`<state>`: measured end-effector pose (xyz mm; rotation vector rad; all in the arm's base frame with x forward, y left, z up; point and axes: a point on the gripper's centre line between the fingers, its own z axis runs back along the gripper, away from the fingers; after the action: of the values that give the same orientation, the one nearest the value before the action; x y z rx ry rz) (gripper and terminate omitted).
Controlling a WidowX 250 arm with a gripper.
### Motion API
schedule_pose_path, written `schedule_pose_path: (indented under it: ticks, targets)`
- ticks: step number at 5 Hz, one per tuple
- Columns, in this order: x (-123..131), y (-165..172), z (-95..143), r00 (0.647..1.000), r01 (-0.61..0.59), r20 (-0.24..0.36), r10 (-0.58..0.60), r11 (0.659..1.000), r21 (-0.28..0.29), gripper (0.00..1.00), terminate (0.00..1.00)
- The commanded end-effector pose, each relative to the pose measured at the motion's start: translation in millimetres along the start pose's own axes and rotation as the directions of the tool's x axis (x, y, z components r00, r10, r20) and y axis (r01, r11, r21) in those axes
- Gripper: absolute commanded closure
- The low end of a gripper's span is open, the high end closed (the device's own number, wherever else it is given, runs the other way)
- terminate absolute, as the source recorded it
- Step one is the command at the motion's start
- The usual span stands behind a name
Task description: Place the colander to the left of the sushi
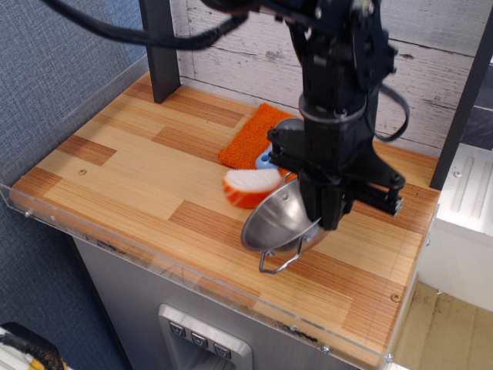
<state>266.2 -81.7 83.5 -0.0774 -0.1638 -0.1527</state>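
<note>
above the table [115, 166], the gripper [322, 220] clamps the colander [273, 223], tilted and lifted; next it must carry it left past the sushi [250, 187].

- You have a wood-plank table [131, 166] with light and darker strips, edged by a clear plastic lip [115, 245].
- Behind it you see a whitewashed board wall [431, 69]; a dark post [159, 50] stands at the back left.
- On your left is a blue textured wall [54, 69].
- Below the table sits a grey cabinet [139, 308] with buttons [199, 339].
- At lower right, tan floor [447, 339].
</note>
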Motion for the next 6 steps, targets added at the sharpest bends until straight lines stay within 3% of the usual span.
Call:
schedule_pose_path:
  ticks: [1, 4, 6]
  targets:
    - [5.2, 32.3, 41.2, 0.993, -0.078, 0.086, 0.078, 0.997, -0.002, 1.00, 0.00]
    - [-7.9, 110.9, 24.8, 0.968, -0.250, 0.041, 0.249, 0.968, 0.008, 1.00, 0.00]
    - [7.9, 167.0, 27.4, 0.951, -0.309, 0.043, 0.307, 0.950, 0.051, 1.00, 0.00]
